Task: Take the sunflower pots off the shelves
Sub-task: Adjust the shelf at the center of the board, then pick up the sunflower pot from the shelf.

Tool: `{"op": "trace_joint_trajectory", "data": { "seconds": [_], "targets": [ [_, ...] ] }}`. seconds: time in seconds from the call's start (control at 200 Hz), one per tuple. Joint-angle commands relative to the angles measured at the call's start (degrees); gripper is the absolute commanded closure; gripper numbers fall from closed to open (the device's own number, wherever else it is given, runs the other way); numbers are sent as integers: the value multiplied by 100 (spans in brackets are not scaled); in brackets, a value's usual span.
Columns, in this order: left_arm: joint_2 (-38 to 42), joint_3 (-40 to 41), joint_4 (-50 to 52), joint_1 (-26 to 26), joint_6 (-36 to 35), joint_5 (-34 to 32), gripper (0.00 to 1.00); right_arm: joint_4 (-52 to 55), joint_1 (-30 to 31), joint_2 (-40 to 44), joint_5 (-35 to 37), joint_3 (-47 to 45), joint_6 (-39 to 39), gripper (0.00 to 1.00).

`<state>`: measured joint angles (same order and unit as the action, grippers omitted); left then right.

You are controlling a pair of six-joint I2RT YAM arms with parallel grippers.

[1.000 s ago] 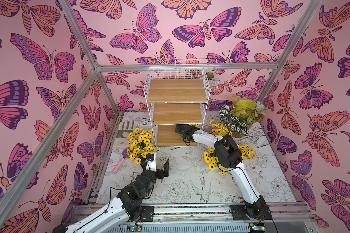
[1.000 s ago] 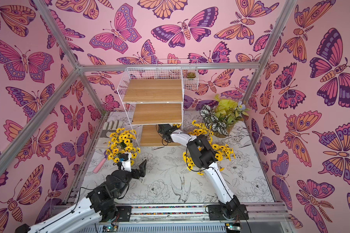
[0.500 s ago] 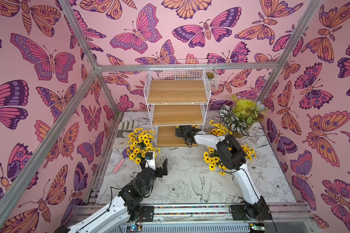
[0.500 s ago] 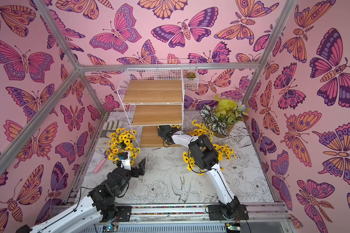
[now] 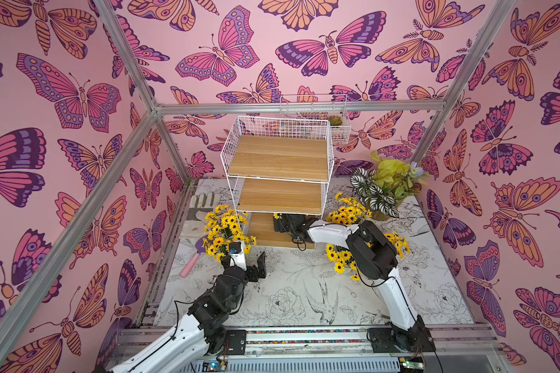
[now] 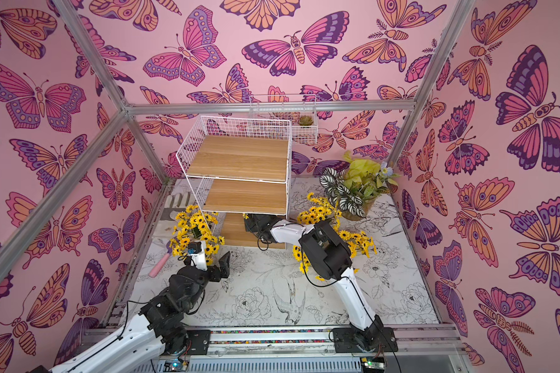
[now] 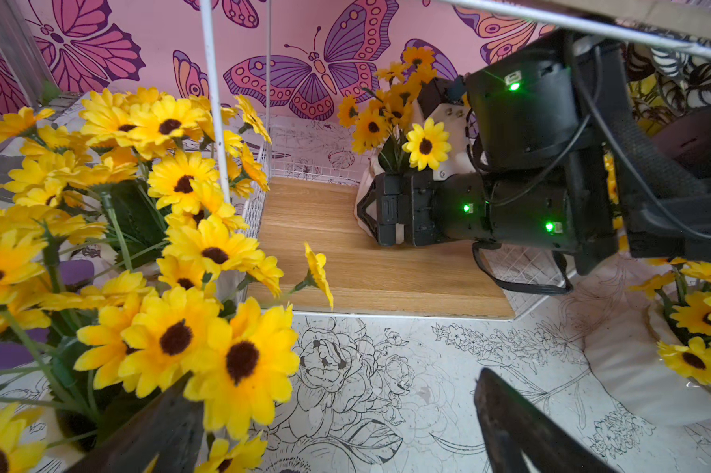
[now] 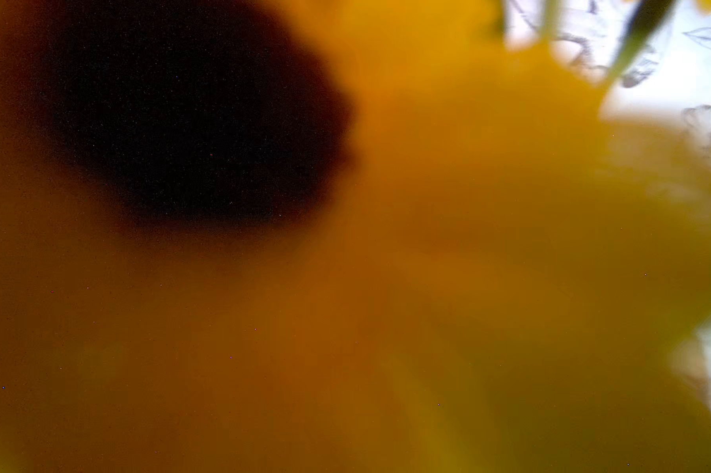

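R wrist view all blur: sunflower bloom (image 8: 427, 245) at lens. Both top views: right gripper (image 5: 283, 222) tips hid under shelves (image 5: 280, 197); sunflower pot (image 7: 368, 180) mostly behind it

White links (image 5: 333, 233), black joints (image 5: 372, 258), looping black cables (image 7: 521, 284), green lights (image 7: 513, 86), dark left claw (image 7: 337, 434)

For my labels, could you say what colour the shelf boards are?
Boards: light wood, best in a top view.

three-tier white wire rack (image 5: 278, 159), light wood-grain boards; beside rack: small white pots (image 5: 224, 227), yellow dark-centred sunflowers; white tabletop (image 5: 299, 292), black line-drawn flowers; pink walls (image 5: 265, 84), purple-orange butterflies
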<state>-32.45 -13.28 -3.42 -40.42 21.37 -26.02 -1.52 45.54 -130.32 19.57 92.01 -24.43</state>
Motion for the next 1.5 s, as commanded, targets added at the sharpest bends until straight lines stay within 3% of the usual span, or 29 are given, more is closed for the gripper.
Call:
{"op": "trace_joint_trajectory", "data": {
  "seconds": [0.0, 0.215, 0.501, 1.031, 1.262, 1.492],
  "targets": [
    [-165, -153, -213, 99, 9, 202, 0, -38, 71, 11, -274, 19, 326, 53],
    [-546, -299, -442, 215, -42, 376, 0, 537, 20, -80, -242, 183, 836, 53],
    [-813, -485, -598, 364, -228, 496, 0, 1696, -21, -419, 468, 820, 1105, 54],
    [-2259, -947, -1609, 815, -164, 901, 0, 2043, -181, -446, 832, 710, 1911, 54],
    [-2599, -1041, -1812, 908, -184, 984, 0, 1972, -168, -418, 424, 492, 1330, 55],
    [-2747, -1195, -1855, 1011, -194, 1171, 0, 1517, -154, -471, -546, 443, 155, 55]
  ]
}}
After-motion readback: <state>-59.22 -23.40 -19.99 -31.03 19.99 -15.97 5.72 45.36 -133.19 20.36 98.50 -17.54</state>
